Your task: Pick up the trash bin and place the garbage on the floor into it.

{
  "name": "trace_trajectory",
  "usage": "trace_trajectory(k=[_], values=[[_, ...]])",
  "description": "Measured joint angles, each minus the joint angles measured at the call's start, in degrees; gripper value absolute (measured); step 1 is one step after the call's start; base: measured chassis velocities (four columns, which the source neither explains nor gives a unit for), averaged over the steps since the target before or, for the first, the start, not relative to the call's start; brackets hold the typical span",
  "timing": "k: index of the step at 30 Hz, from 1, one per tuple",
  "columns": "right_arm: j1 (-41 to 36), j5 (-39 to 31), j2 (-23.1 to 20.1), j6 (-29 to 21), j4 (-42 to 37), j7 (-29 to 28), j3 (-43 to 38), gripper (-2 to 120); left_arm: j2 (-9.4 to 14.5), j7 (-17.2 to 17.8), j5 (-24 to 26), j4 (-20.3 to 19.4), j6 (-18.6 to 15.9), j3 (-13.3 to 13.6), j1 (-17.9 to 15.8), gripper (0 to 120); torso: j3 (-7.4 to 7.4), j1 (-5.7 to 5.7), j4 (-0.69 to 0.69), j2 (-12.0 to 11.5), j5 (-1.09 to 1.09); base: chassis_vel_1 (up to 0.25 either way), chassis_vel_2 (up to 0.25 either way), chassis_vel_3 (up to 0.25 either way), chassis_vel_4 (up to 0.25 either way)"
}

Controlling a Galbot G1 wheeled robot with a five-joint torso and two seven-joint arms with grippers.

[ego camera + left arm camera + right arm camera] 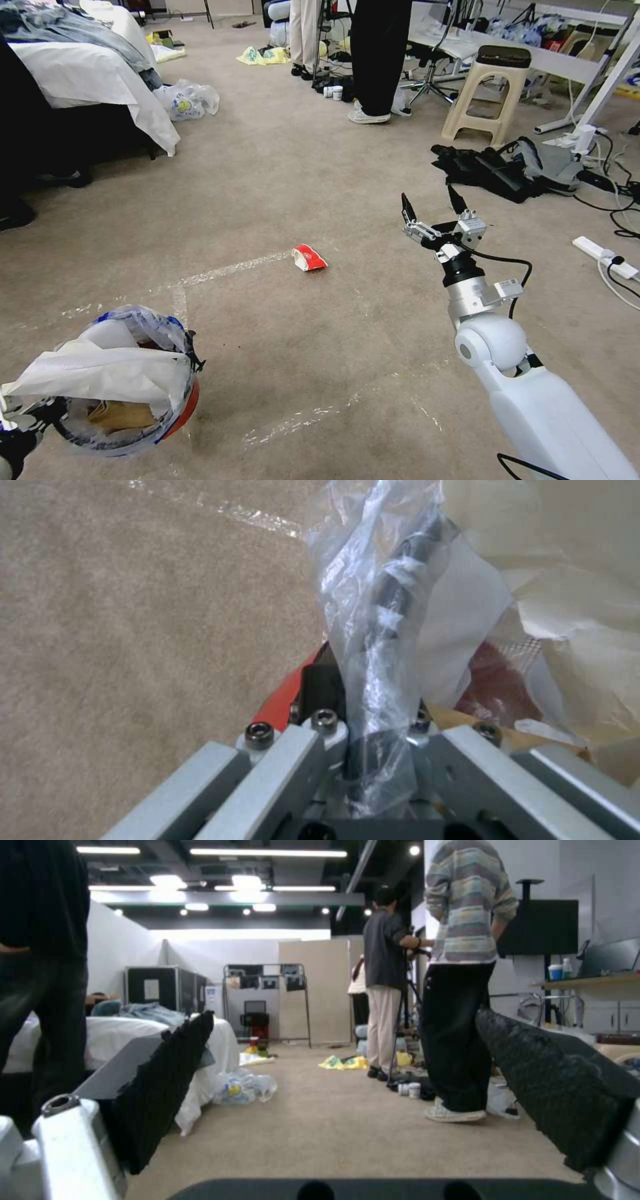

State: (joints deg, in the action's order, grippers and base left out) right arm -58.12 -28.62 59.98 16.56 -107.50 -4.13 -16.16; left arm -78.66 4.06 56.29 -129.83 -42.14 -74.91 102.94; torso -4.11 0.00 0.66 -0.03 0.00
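left gripper (373, 730) clamping trash bin (180, 413) rim, right gripper (432, 203) spread, red wrapper (309, 258) on floor (300, 167)

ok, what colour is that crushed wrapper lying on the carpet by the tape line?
The small crushed wrapper is red with white, clearest in the head view.

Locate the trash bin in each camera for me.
Head view: trash bin at lower left.
Left wrist view: its red wall and bagged rim at centre, clamped in the left tool.
Right wrist view: aimed down the room instead.
Shared landmark: whitish tape on carpet.
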Motion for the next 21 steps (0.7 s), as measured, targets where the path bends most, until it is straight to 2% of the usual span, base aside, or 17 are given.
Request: trace_trajectory(k=[7,20,21], values=[[0.52,-0.05,0.04,0.07,0.54,0.00,0.23,100,0.11,-0.01,0.11,0.30,0.00,0.00,-0.25,1,-0.01,0.00,0.00,0.00,-0.01,-0.149,0.164,0.154,-0.171],[1.00,-0.12,-0.05,0.18,1.13,0.11,0.73,100,0.25,-0.02,0.11,0.69,0.01,0.14,-0.66,1,-0.01,0.00,0.01,0.00,-0.04,-0.273,0.258,0.260,-0.265],[1.06,-0.12,-0.05,0.22,1.21,0.13,0.88,100,0.29,-0.04,0.12,0.69,0.02,0.12,-0.65,1,-0.01,0.00,0.00,0.00,0.03,-0.301,0.282,0.292,-0.271]])
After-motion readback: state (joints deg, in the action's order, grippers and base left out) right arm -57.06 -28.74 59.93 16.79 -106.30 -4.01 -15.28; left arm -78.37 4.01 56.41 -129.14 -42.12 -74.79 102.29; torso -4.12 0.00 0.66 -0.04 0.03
